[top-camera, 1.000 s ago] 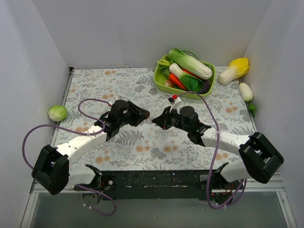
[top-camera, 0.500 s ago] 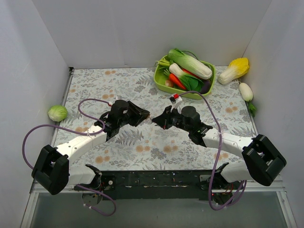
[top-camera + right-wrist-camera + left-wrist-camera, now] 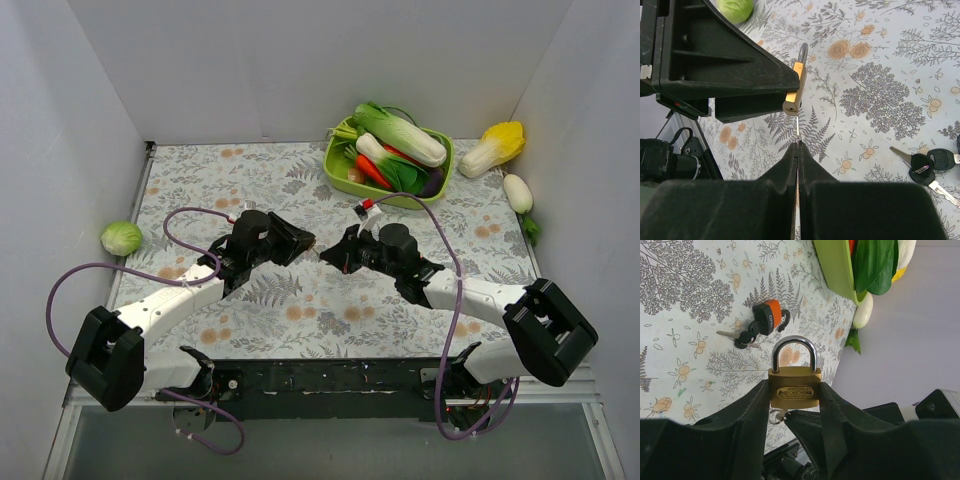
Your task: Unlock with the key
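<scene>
Your right pincer (image 3: 798,148) pinches the key (image 3: 797,131), blade pointing straight at the brass padlock (image 3: 792,100) clamped in your left pincer (image 3: 794,387)

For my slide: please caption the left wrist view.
Left end effector grips a brass padlock, shackle closed; an orange padlock with keys lies on the table.

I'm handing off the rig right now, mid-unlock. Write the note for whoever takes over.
Left gripper: closed on the brass padlock with a silver shackle, held above the table.
Right gripper: shut on the small key; only its silver blade shows, tip at the padlock's underside.
Done: padlock and key picked up and lined up.
Left: shackle is closed; whether the blade is seated cannot be told. Seat it, turn, free the shackle.
Orange padlock with black-headed keys lies on the table.
</scene>
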You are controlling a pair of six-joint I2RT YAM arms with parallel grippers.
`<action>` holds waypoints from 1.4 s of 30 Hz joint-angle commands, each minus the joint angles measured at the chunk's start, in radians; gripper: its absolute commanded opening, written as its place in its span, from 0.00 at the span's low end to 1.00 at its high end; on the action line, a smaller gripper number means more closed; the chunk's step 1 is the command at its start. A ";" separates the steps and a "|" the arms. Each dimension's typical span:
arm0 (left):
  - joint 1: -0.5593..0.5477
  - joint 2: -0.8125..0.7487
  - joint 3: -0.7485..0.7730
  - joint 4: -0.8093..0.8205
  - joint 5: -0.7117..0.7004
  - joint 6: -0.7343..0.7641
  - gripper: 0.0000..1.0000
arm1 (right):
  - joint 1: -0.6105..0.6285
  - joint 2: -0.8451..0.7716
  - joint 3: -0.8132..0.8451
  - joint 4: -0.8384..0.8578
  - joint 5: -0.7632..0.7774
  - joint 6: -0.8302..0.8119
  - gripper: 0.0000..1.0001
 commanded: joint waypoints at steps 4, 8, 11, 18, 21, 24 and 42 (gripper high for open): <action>-0.001 -0.040 -0.010 0.034 0.000 -0.008 0.00 | 0.005 0.006 0.043 0.031 -0.012 0.005 0.01; -0.001 -0.045 -0.014 0.034 -0.005 -0.010 0.00 | 0.003 -0.009 0.034 0.020 -0.012 0.005 0.01; 0.000 -0.044 -0.010 0.031 -0.005 -0.007 0.00 | 0.005 -0.023 0.019 0.014 -0.015 0.007 0.01; -0.001 -0.039 -0.012 0.025 -0.005 -0.005 0.00 | 0.005 -0.043 0.007 0.009 -0.011 0.016 0.01; -0.001 -0.042 -0.012 0.025 -0.005 -0.005 0.00 | 0.003 -0.028 0.016 0.015 -0.017 0.019 0.01; -0.001 -0.045 -0.014 0.025 -0.005 -0.007 0.00 | 0.005 -0.014 0.030 0.019 -0.025 0.020 0.01; -0.001 -0.050 -0.024 0.028 -0.005 -0.011 0.00 | -0.008 0.005 0.051 0.026 -0.031 0.017 0.01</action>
